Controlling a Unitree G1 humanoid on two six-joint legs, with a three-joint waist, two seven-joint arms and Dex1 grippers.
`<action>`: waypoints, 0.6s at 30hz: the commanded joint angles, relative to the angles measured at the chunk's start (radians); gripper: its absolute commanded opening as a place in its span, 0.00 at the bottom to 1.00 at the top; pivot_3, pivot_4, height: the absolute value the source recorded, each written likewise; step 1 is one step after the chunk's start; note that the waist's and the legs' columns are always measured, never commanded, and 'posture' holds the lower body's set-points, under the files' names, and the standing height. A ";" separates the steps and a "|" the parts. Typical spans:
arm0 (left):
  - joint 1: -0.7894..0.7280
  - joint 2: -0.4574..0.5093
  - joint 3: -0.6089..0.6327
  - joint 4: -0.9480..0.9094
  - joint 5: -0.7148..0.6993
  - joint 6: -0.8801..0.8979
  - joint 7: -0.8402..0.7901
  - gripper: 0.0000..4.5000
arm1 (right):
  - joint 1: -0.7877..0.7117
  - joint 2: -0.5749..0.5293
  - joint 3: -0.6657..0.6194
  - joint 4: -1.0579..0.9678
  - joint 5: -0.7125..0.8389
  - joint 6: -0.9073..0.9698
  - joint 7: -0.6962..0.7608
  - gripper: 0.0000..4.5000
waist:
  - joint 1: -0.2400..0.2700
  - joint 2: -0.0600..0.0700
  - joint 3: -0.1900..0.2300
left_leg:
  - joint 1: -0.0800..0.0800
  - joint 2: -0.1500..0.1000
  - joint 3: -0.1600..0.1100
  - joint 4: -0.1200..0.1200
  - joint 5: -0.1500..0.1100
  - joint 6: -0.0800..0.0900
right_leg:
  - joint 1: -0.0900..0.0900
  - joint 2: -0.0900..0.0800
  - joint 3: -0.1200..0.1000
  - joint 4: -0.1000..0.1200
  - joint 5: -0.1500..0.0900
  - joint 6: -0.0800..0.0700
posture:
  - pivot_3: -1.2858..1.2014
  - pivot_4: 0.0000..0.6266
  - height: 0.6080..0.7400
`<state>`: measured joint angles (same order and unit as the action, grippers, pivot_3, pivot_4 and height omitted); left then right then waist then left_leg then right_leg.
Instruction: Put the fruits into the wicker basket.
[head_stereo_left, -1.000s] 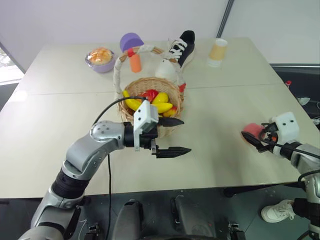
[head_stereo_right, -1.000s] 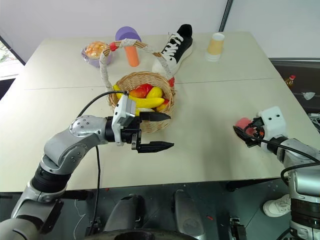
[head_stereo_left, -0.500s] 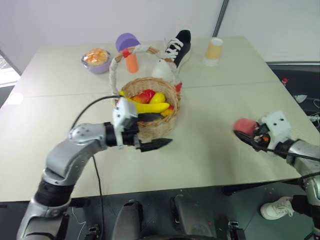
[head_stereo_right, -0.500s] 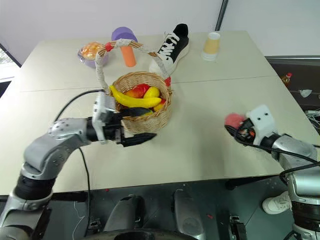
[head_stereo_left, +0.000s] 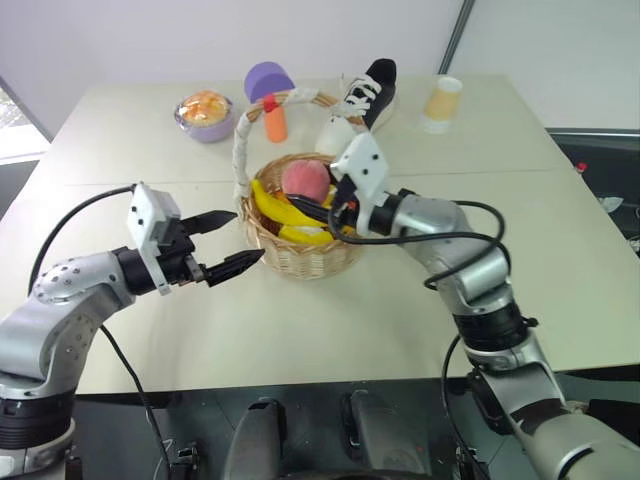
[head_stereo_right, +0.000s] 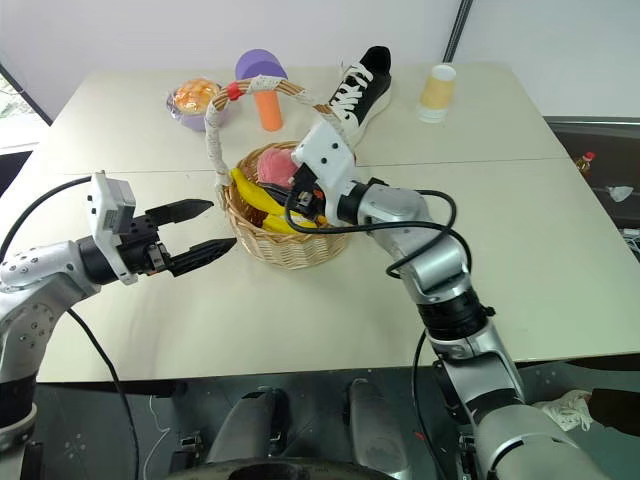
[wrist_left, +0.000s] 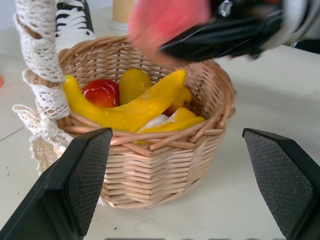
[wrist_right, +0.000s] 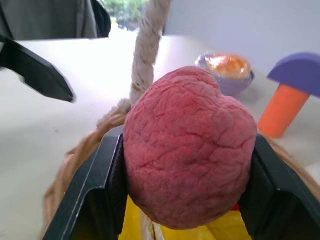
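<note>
I see a pale table (head_stereo_left: 420, 300) from the head camera, with a round wicker basket (head_stereo_left: 300, 256) near its middle, its tall lace-wrapped handle (head_stereo_left: 240, 150) arching over the side nearer my left arm. My right gripper (head_stereo_left: 315, 207) reaches in from the right and is clamped on a pink peach (head_stereo_left: 306, 180), holding it just above the basket's open top; from the right wrist camera the peach (wrist_right: 187, 145) sits squeezed between the 2 black fingers (wrist_right: 107, 185), with yellow fruit below it. Inside the basket lie a banana (wrist_left: 130, 107) across the middle, a lemon (wrist_left: 132, 85) behind it, a red piece (wrist_left: 101, 92) beside the lemon, and more yellow pieces toward the near rim. My left gripper (head_stereo_left: 228, 243) hangs level just beside the basket on its left, its 2 fingers spread wide and holding nothing, their tips pointing at the basket wall without touching it. In the left wrist camera both of its fingers (wrist_left: 82, 180) frame the basket, with the peach and the right gripper's dark fingers over the far rim. Behind the basket stand an orange mushroom toy (head_stereo_left: 268, 100) with a purple cap, a purple bowl (head_stereo_left: 205, 125) holding an orange bun, a black and white shoe (head_stereo_left: 368, 90) touching the basket's far side or very near it, and a tan cup (head_stereo_left: 440, 103) further right.
</note>
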<state>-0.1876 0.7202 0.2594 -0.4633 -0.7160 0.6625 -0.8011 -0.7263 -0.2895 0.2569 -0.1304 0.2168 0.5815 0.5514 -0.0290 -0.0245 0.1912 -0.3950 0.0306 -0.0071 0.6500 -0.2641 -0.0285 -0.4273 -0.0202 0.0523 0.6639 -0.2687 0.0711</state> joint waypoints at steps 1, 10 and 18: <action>0.003 -0.014 0.017 -0.058 -0.028 -0.004 0.034 1.00 | -0.020 0.010 -0.012 -0.026 -0.022 -0.054 -0.002 0.89 | -0.001 0.000 0.000 | 0.000 0.000 0.000 0.000 0.000 0.000 | 0.000 0.000 0.000 0.000 0.000 0.000 | 0.52 0.24 1.00; -0.032 -0.024 -0.020 -0.030 -0.030 -0.005 0.048 1.00 | 0.255 -0.215 -0.266 -0.340 0.200 0.007 0.177 0.99 | -0.006 0.000 0.000 | 0.001 0.001 -0.001 0.000 0.000 0.000 | 0.000 0.003 0.000 0.001 0.000 0.000 | 0.52 0.24 1.00; -0.087 -0.045 -0.074 0.019 -0.023 -0.011 0.031 1.00 | 0.283 -0.113 -0.306 -0.191 0.137 -0.043 -0.013 0.99 | -0.024 0.000 0.000 | 0.005 0.003 0.001 0.000 0.000 0.001 | 0.002 0.010 0.003 0.000 0.001 -0.001 | 0.52 0.24 1.00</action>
<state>-0.2608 0.6733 0.1831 -0.4455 -0.7368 0.6662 -0.7641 -0.3962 -0.4359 -0.0656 -0.3563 0.3845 0.5916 0.5892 -0.0532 -0.0248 0.1912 -0.3888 0.0335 -0.0065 0.6495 -0.2642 -0.0279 -0.4253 -0.0096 0.0552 0.6656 -0.2683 0.0699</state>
